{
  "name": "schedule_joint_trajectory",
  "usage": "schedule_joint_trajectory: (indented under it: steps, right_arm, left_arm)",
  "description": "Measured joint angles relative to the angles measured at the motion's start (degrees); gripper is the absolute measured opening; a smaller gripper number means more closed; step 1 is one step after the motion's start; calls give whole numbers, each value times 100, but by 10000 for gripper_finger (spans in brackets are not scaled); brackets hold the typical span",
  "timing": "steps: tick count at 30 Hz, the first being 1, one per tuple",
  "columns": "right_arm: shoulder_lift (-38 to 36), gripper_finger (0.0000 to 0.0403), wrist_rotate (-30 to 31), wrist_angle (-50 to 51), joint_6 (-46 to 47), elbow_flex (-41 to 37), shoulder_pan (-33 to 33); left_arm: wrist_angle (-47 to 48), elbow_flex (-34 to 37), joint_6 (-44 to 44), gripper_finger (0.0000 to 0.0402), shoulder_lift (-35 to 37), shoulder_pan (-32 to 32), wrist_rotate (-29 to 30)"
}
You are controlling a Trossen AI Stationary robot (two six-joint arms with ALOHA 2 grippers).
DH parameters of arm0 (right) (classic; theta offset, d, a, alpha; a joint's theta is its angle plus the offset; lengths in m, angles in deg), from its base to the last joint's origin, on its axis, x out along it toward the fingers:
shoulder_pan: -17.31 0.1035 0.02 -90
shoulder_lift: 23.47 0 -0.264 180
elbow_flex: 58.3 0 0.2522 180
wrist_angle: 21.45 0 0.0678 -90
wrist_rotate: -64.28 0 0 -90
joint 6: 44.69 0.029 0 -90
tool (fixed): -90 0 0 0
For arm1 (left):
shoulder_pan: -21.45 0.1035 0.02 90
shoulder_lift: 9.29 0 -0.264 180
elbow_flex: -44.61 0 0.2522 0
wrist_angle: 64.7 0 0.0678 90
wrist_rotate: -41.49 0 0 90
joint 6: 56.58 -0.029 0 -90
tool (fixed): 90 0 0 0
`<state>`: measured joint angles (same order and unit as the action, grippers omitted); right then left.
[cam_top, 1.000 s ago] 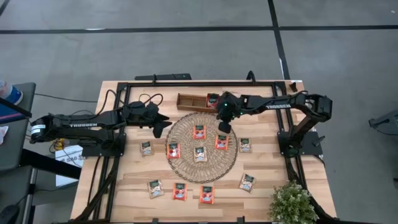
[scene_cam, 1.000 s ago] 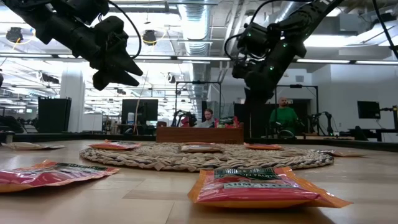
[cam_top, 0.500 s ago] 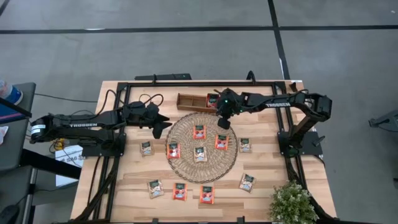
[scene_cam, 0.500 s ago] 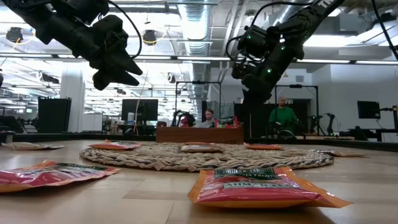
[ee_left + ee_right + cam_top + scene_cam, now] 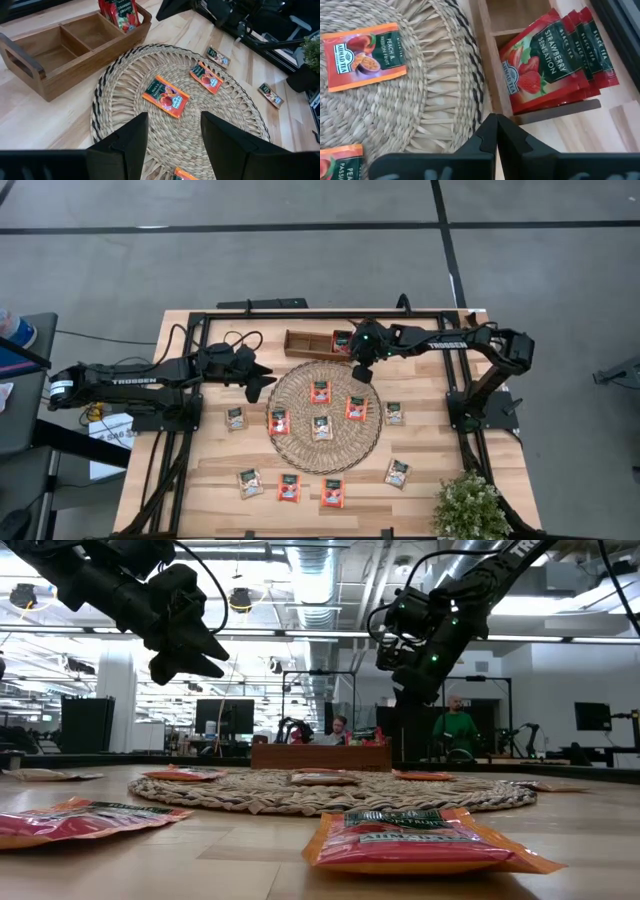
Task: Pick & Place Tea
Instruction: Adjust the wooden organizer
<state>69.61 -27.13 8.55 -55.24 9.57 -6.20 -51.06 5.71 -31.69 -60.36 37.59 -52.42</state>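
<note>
Progress partial: several red strawberry sachets point(image 5: 547, 60) already standing upright in the end compartment of the wooden tray point(image 5: 60, 52), directly ahead of the right gripper point(image 5: 496, 131), whose fingers sit pressed together and empty over the seam between tray and round woven mat point(image 5: 125, 90). Remaining tray compartments bare. Still to move: four sachets on the mat below and behind that gripper, among them a peach sachet point(image 5: 364, 54) just beside it, plus loose sachets on the table point(image 5: 420, 490) farther off, two flanking the mat and a scattered row of four at the near edge, with one red-orange sachet point(image 5: 425, 838) closest to the low camera. Most of the job, judged by the count, still ahead. Left gripper point(image 5: 170, 131) hovering high at the opposite side of the mat, fingers parted and holding nothing, an orange sachet point(image 5: 166, 96) just ahead between them. Underfoot, pale wooden planks inside a black frame, a small green plant point(image 5: 470, 508) at one corner. Beyond, an open workshop with ceiling ducts, monitors and two people seated at a far bench.
</note>
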Motion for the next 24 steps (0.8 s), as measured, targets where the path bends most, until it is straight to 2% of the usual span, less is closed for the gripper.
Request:
schedule_joint_trajectory:
  steps: [4, 10, 13, 24]
  right_arm:
    - [0, 0, -295, 2, 26, 0, -13]
    - [2, 0, -312, -21, 106, -6, 559]
    - [154, 0, 67, -253, 170, -165, 787]
    - [280, 0, 38, -603, 257, -221, 497]
  left_arm:
    - [0, 0, 2, 174, 0, 0, 0]
    - [0, 0, 0, 174, 0, 0, -2]
    - [-2, 0, 0, 174, 0, 2, 0]
    - [-5, 0, 7, 174, 2, 0, -1]
